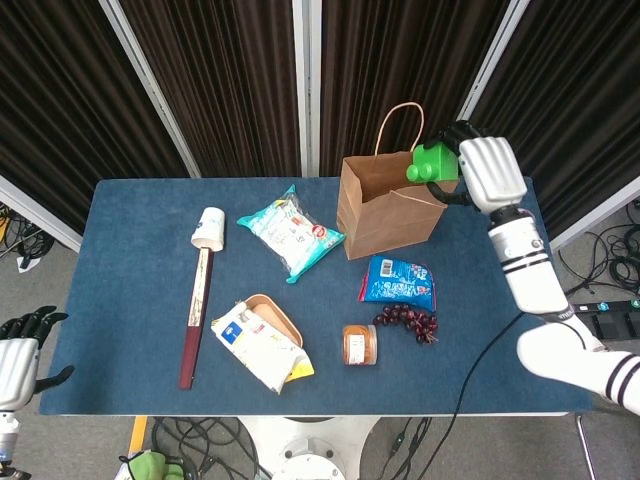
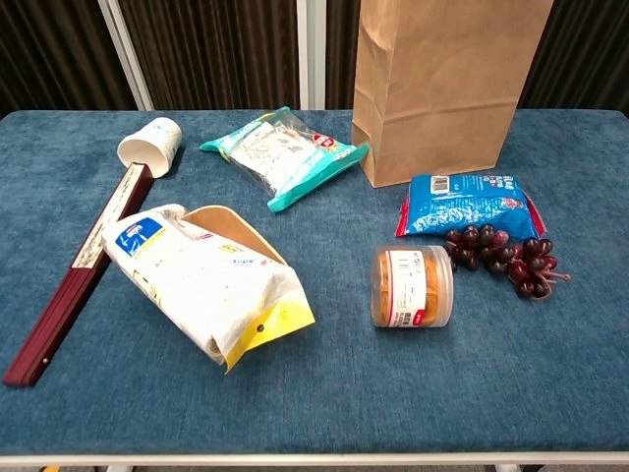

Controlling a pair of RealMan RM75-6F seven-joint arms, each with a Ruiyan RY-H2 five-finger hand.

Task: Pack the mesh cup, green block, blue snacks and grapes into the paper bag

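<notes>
My right hand (image 1: 489, 172) grips the green block (image 1: 431, 162) in the air above the right rim of the open paper bag (image 1: 392, 206), as the head view shows. The blue snacks packet (image 1: 398, 280) lies flat in front of the bag, with the dark grapes (image 1: 407, 321) just in front of it. In the chest view the bag (image 2: 442, 84), the blue snacks (image 2: 466, 204) and the grapes (image 2: 503, 254) show, but no hand. My left hand (image 1: 20, 358) hangs open off the table's left edge. No mesh cup is visible.
A white paper cup (image 1: 209, 228) lies on its side at the left beside a long dark folded fan (image 1: 195, 317). A teal snack bag (image 1: 290, 231), a white-and-yellow bag (image 1: 258, 345) over a tan bowl, and an orange-filled jar (image 1: 360, 345) lie mid-table.
</notes>
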